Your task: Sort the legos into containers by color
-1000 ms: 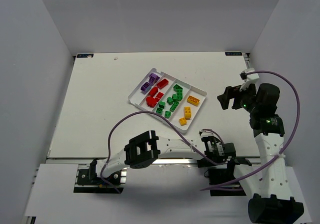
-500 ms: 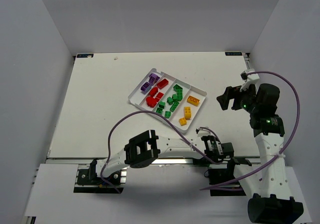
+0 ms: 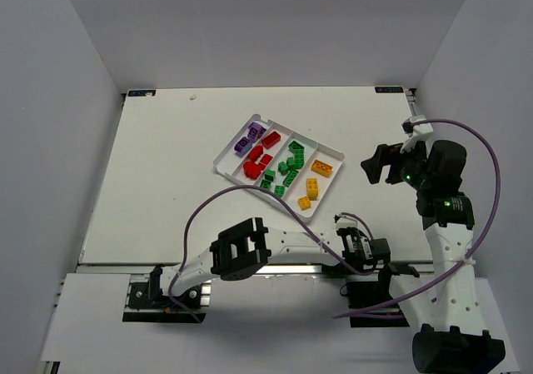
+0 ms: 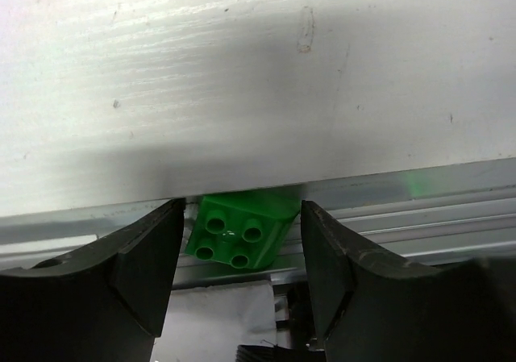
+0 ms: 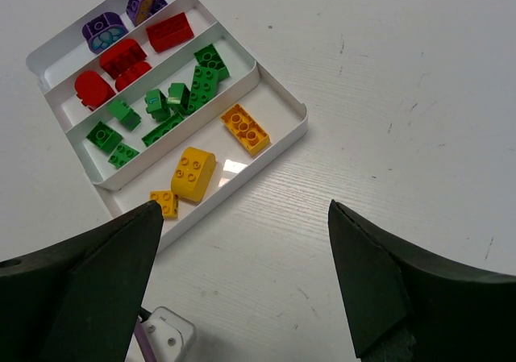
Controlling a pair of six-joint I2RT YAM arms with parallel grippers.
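Observation:
My left gripper hangs at the table's near edge, part open around a tilted green four-stud lego that sits between its black fingers, just below the table's lip. From above, the left gripper hides that brick. The white tray holds the other legos in four containers: purple, red, green and yellow. My right gripper hovers open to the right of the tray. In its own view the right gripper has bare table between its fingers.
An aluminium rail runs along the table's near edge under the left gripper. A purple cable loops over the front of the table. White walls enclose the table on three sides.
The left arm has shifted slightly along the near edge. The right arm and the tray's bricks have not moved.

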